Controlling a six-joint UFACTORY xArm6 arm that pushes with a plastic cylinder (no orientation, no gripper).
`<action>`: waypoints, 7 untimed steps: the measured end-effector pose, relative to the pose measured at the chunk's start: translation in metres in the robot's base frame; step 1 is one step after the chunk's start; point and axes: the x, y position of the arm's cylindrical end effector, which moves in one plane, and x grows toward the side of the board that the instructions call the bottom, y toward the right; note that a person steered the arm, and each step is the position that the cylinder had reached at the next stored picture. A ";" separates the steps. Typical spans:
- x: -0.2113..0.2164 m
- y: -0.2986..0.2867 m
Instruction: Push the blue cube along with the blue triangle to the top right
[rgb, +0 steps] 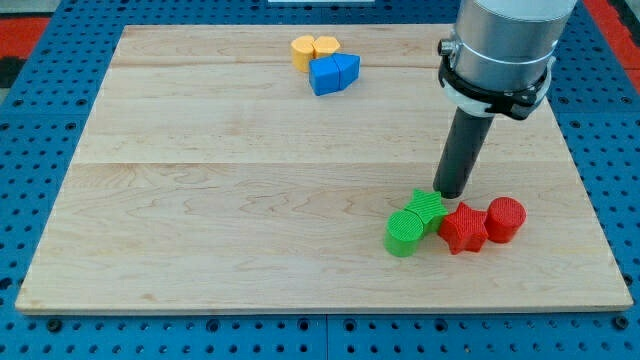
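Observation:
The blue cube (324, 76) and the blue triangle (347, 70) sit touching each other near the view's top, just right of centre. My tip (450, 194) is far from them, toward the view's lower right. It stands just above the gap between a green star-shaped block (428, 209) and a red star-shaped block (464, 228).
Two yellow blocks (303, 51) (326, 47) touch the blue pair from above. A green cylinder (403, 234) lies left of the green star and a red cylinder (505, 219) right of the red star. The wooden board (200, 200) lies on a blue perforated table (30, 100).

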 end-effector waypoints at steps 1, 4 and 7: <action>0.011 0.000; -0.049 -0.001; -0.067 -0.019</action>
